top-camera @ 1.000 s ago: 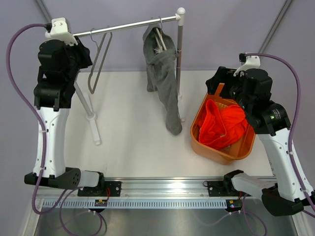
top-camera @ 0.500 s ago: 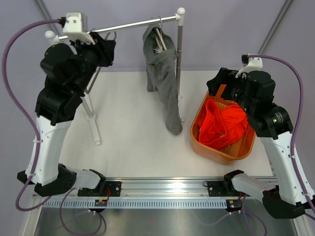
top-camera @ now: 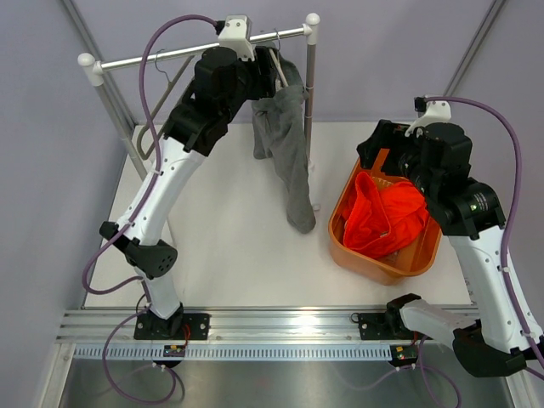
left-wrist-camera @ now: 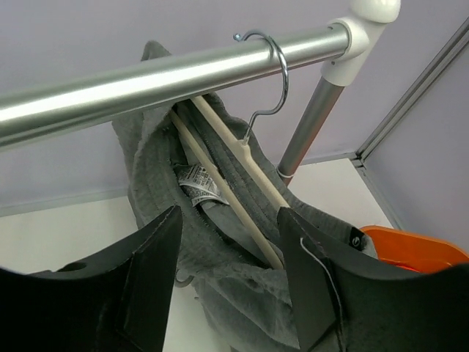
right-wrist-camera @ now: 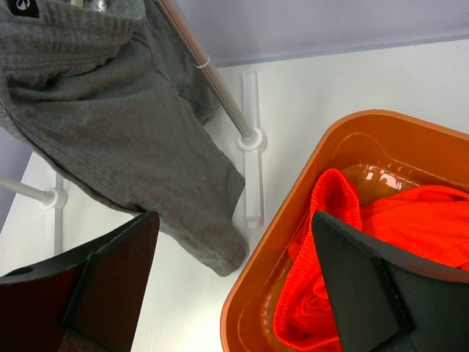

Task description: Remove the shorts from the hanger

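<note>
One pair of orange-red shorts (top-camera: pixel 387 217) in orange tub (top-camera: pixel 367 265)

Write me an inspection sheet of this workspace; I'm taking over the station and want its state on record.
Surface: white table, carrying the clothes rack and the orange basket.
Job's things: grey shorts hang on a wooden hanger on the rail; orange-red shorts lie in the basket.
Clutter: one bare hanger on the rail's left part.
Grippers: left gripper open, fingers in front of the grey shorts; right gripper open, empty, above the basket's edge.
Cables: a purple cable loops from each wrist; the left one crosses the rail in the top view, contact unclear.
Surroundings: plain lilac walls; metal mounting track at the near edge.
</note>
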Action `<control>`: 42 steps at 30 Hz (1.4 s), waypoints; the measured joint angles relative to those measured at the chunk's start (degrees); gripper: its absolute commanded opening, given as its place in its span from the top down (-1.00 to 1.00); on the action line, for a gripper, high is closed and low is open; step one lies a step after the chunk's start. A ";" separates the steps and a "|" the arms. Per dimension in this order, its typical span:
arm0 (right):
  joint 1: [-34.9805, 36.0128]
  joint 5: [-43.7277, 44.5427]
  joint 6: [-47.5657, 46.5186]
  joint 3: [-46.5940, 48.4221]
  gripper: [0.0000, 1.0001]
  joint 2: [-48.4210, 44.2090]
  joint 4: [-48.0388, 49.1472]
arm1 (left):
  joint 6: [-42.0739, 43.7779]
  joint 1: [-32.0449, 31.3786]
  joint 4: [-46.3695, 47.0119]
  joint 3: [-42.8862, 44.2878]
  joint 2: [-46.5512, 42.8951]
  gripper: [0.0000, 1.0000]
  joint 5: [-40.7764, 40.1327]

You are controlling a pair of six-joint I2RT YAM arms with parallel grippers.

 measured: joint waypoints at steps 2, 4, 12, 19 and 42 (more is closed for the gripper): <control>0.00 0.15 0.00 0.26 -0.88 0.15 -0.87 | -0.59 0.00 0.96 -0.02 1.07 -0.25 0.02; 0.00 0.15 0.00 0.66 -0.87 0.39 -1.55 | -1.18 0.00 2.54 -0.20 1.42 -0.27 0.02; 0.00 0.22 -0.17 1.62 -0.87 1.03 -2.91 | -3.21 0.22 9.51 2.03 3.17 -0.28 0.04; -0.02 0.39 -0.76 1.92 -0.88 1.49 -3.65 | -4.59 0.39 12.04 2.32 7.34 -0.26 0.24; -0.02 0.39 -1.51 2.23 -0.88 2.78 -4.24 | -5.99 2.05 17.53 0.20 13.38 0.75 -0.22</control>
